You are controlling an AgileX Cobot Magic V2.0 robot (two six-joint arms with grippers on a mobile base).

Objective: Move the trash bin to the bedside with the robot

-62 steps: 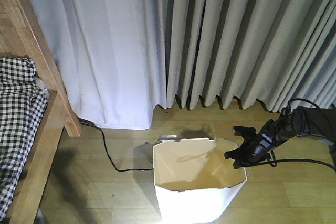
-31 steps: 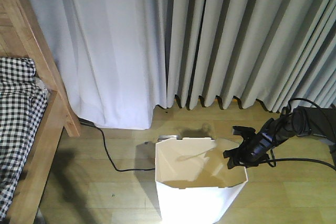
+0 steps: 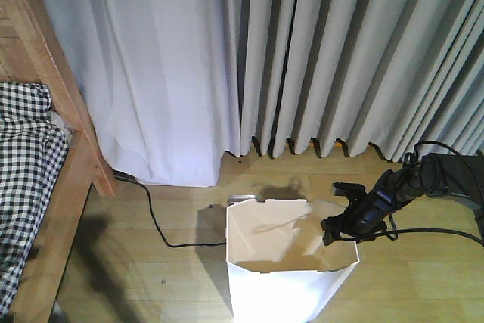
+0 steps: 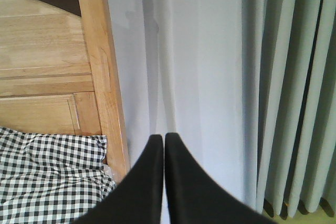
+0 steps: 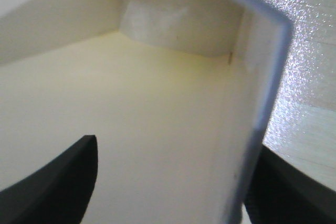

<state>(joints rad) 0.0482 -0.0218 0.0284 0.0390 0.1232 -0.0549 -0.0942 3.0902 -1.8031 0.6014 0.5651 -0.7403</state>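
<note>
We find the right gripper [image 3: 338, 226] spread wide astride the trash bin's [image 3: 291, 281] right wall, one finger [image 5: 58, 177] inside and one outside; whether they pinch it we cannot tell. The left gripper [image 4: 163, 182] shows only in its wrist view, fingers pressed together and holding nothing, aimed at the curtain. The bin's base is cut off; it stands on the floor [image 3: 136, 277], well right of the bed.

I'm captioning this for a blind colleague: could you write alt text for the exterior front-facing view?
A white trash bin stands open on a wooden floor, with the black right tool at its right rim. To the left is a wooden bed with checked bedding. Pale curtains hang behind, and a black cable trails across the floor.
</note>
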